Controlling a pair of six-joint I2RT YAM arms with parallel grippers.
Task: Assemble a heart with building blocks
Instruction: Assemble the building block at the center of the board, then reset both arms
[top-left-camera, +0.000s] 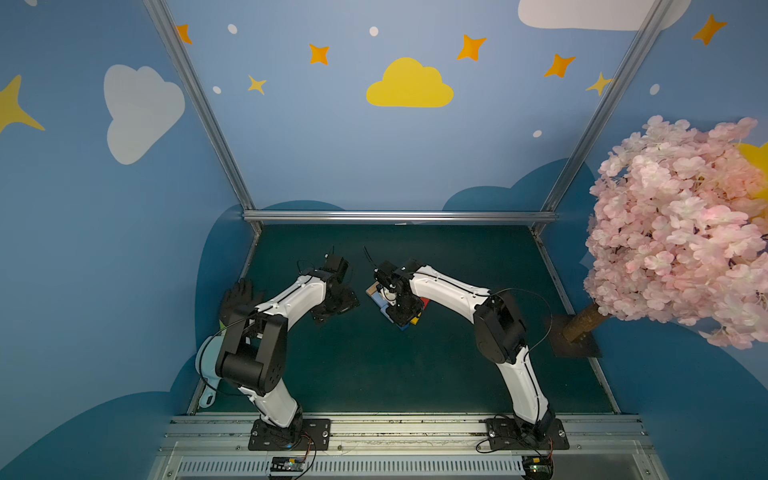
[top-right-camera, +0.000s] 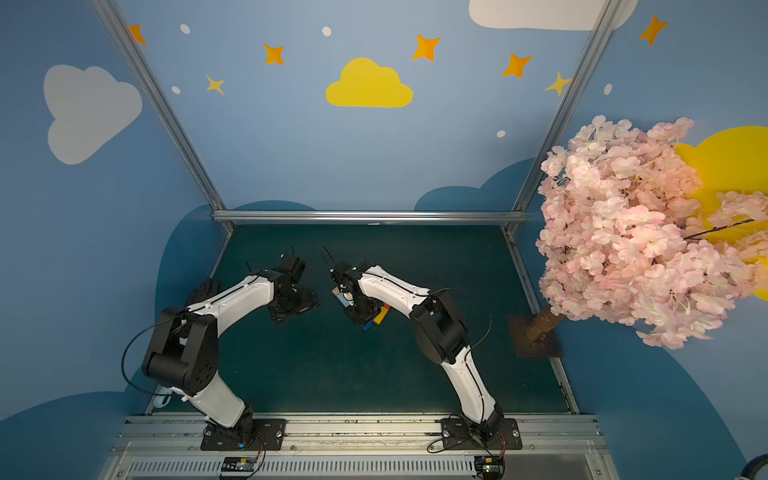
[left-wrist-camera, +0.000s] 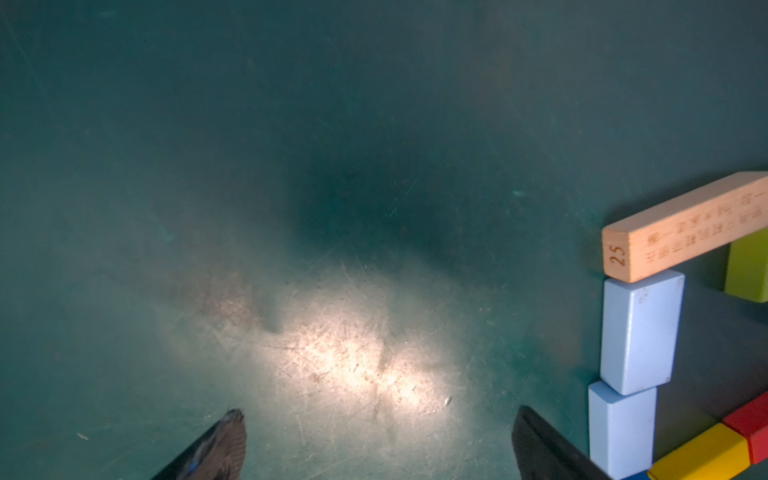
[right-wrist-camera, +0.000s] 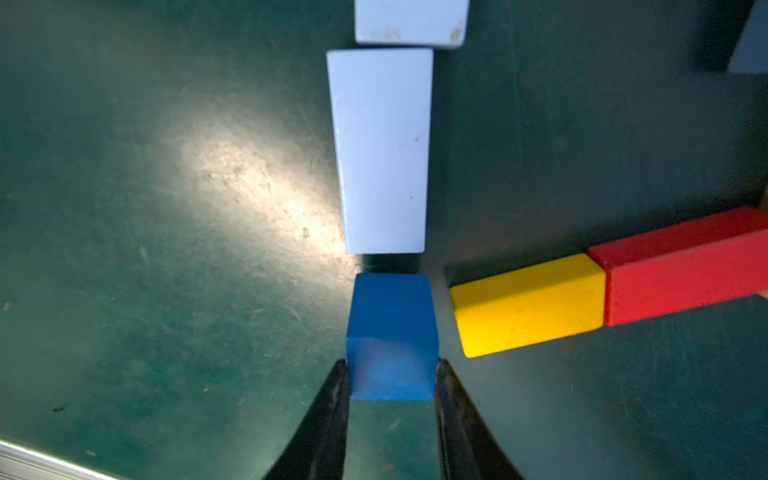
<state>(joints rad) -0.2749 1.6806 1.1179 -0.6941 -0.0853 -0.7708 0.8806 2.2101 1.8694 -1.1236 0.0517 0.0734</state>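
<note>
Cube (right-wrist-camera: 390, 332), smooth dark blue, sits mid-bench pinched by the right fingers (right-wrist-camera: 328, 424), a slim gap from the light blue block (right-wrist-camera: 382, 149) and yellow block (right-wrist-camera: 528, 303). Left fingers (left-wrist-camera: 220, 449) spread wide over scuffed green bench (left-wrist-camera: 291, 166), open room toward its far edge.

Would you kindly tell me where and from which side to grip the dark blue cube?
Grip the dark blue cube by its two parallel side faces, coming from the end away from the light blue block, where the yellow block leaves room.
</note>
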